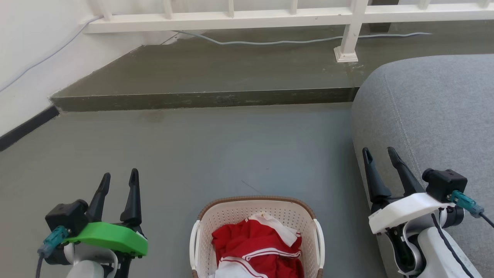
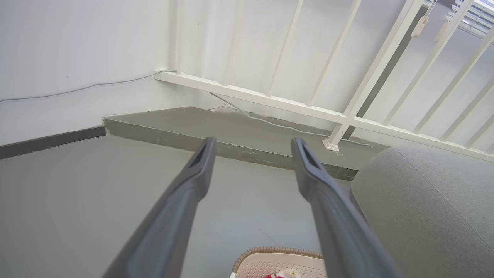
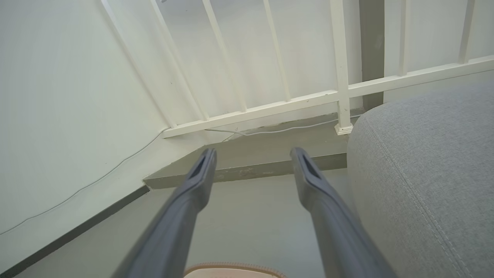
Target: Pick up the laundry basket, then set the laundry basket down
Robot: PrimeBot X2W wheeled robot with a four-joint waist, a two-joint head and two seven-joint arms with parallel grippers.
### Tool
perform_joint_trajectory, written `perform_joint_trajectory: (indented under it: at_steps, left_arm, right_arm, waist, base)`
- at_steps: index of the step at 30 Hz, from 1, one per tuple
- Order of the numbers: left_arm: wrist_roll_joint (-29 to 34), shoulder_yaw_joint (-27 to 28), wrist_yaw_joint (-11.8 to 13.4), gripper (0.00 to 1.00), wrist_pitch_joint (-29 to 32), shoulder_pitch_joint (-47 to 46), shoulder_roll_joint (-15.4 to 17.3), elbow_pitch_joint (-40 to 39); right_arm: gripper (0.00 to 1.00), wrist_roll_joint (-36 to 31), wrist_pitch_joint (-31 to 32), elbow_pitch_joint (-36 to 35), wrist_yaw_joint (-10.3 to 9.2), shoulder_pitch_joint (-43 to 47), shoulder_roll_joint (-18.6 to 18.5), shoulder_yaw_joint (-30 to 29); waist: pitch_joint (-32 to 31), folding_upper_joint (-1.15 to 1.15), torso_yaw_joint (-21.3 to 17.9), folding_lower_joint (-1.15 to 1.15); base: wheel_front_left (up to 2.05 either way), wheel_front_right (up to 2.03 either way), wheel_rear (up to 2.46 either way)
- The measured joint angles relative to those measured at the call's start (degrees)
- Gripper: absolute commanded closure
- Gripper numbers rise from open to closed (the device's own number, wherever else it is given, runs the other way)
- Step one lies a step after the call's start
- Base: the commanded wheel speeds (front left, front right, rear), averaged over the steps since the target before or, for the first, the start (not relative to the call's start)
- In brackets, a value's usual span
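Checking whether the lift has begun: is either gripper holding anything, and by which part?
Nothing is held: the left gripper and right gripper are open, apart from the laundry basket.

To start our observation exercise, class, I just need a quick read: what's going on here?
A two-armed robot stands over the laundry basket, which sits on the grey floor with red and white clothing inside. The left hand and right hand hover on either side of it, both open and empty, neither touching the basket. A grey sofa lies to the robot's right. Nothing is holding the basket at this moment.
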Motion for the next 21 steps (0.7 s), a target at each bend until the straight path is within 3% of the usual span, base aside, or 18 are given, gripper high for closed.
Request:
perform_joint_trajectory:
  at_steps: [7,21]
  left_arm:
    - [4.6,-0.1,-0.1,0.0,-0.9,-0.2,-0.1,0.0]
    - [5.0,0.9,-0.3,0.0,-0.9,-0.4,-0.6,0.1]
  right_arm:
    - [0.0,-3.8,-1.0,0.3,0.0,-0.5,0.1,0.4]
    - [0.0,-4.6,-1.0,1.5,-0.49,-0.9,0.7,-0.8]
  waist:
    - [0.2,0.0,0.0,0.0]
    - [0.5,0.0,0.0,0.0]
  base:
    - [0.0,0.0,0.0]
    - [0.0,0.0,0.0]
